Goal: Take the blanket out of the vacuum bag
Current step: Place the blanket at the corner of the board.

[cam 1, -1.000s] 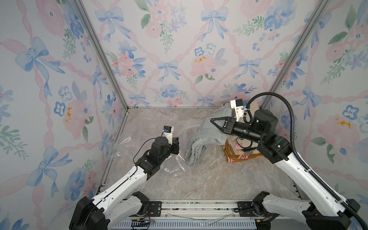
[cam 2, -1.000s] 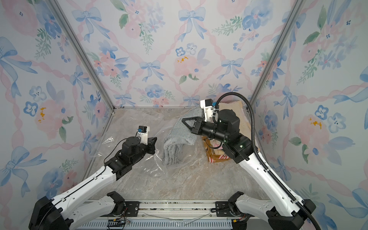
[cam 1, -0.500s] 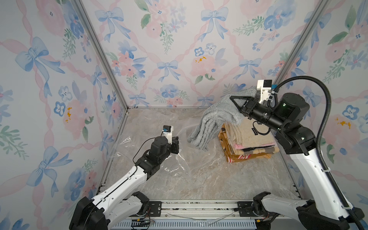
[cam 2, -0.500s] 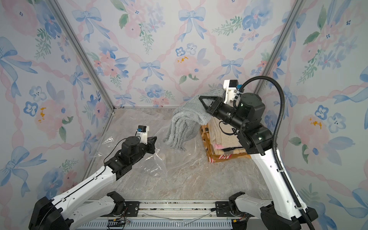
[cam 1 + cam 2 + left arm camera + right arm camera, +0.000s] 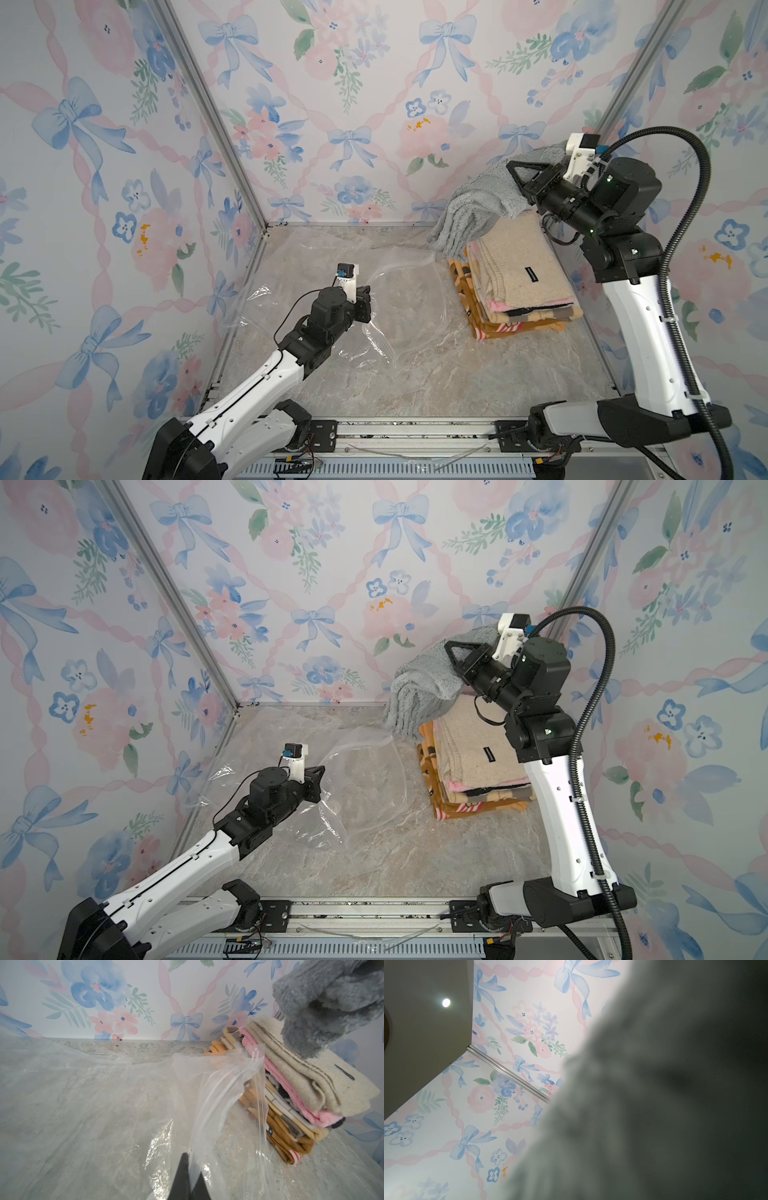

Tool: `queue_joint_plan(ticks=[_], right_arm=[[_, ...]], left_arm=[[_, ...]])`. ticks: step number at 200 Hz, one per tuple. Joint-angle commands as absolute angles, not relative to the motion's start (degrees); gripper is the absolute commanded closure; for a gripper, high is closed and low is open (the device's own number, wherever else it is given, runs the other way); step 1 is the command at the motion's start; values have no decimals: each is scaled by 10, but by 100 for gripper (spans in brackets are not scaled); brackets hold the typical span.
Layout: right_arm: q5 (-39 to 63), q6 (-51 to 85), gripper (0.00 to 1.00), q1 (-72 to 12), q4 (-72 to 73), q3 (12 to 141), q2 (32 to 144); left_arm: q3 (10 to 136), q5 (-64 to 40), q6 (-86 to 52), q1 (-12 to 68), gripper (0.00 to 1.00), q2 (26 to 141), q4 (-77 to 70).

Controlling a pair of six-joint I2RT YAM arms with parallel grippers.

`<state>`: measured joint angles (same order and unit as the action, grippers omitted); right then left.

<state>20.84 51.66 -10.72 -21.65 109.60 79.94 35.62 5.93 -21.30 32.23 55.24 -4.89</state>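
Upper right, our right gripper (image 5: 514,171) clamps the fluffy grey blanket (image 5: 473,205), free of the crinkly clear plastic vacuum bag (image 5: 409,291) our left gripper (image 5: 367,297) pinches; we judge only set-down remains.

Both top views look down from high at the front, taking in the whole counter (image 5: 457,386) and the papered walls (image 5: 353,104); they share nearly everything. The left wrist camera sits low and close over the vacuum bag (image 5: 218,1088), facing the folded stack (image 5: 311,1084). The right wrist camera tilts up at wall and ceiling (image 5: 425,1043), half smothered by the grey blanket (image 5: 654,1105).
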Motion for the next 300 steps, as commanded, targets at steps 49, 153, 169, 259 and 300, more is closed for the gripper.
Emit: queue_joint_plan(ticks=[49, 153, 169, 259, 300], right_arm=[[75, 466, 100, -96, -99, 1160, 866], [16, 450, 100, -76, -15, 1275, 1029], [7, 443, 100, -73, -12, 1293, 1048], [-31, 456, 100, -61, 12, 1338, 1127], [-45, 452, 100, -55, 12, 1362, 1150]], left_arm=[[336, 51, -225, 317, 100, 530, -58], [330, 48, -221, 302, 100, 539, -57], [332, 45, -218, 297, 100, 544, -58], [358, 13, -213, 277, 100, 606, -83], [354, 9, -214, 275, 100, 614, -89]])
